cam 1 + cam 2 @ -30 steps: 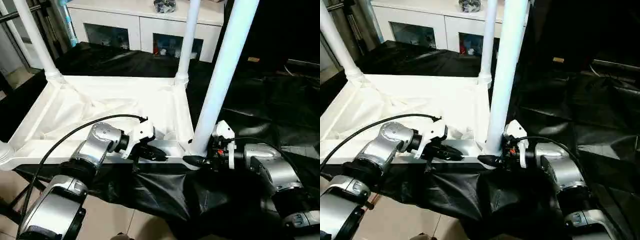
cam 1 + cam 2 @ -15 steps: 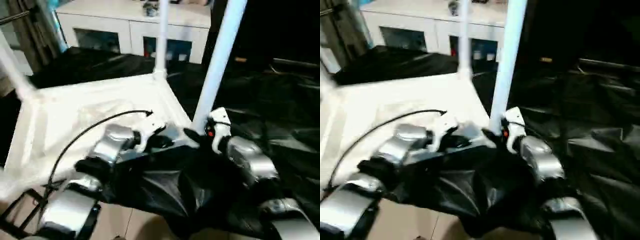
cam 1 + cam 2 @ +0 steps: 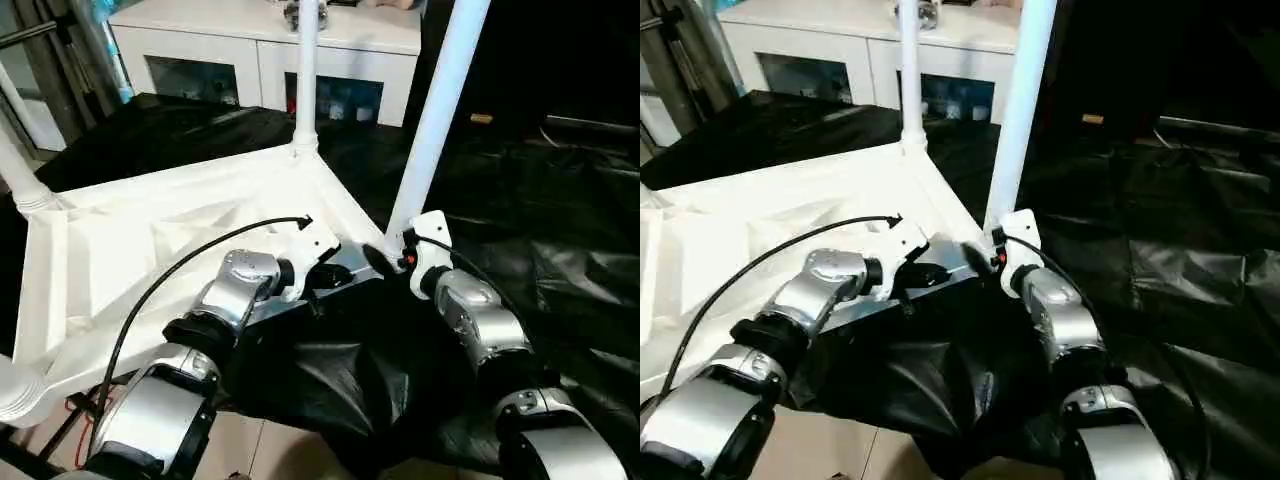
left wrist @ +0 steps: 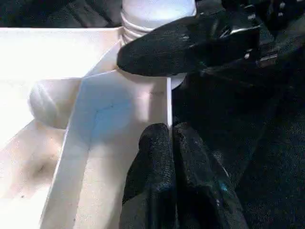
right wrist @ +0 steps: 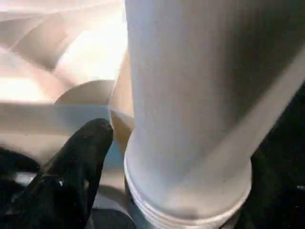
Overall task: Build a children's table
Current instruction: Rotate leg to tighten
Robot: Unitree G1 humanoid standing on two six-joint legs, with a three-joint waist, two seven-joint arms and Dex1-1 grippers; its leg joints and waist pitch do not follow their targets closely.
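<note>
Both silver forearms reached fwd, converging. Left gripper (image 4: 172,143) had fingers pressed shut together; right gripper (image 3: 383,262) sat close beside it, fingers spread.

A thick white leg (image 5: 190,95) stands right up close, tilted a little, its smooth tube widening into a ribbed collar (image 5: 190,202) at the base. Beside that collar, one of the black fingers (image 5: 71,176) of the right gripper reaches up, its rounded tip just next to the leg's lower edge; whether it touches, I can't say. Behind the finger and the leg spreads the white underside of the tabletop (image 5: 62,67), with slanted ribs and a pale wall meeting the leg's foot. Past the leg, on its far side, there is dark covering (image 5: 286,157).
</note>
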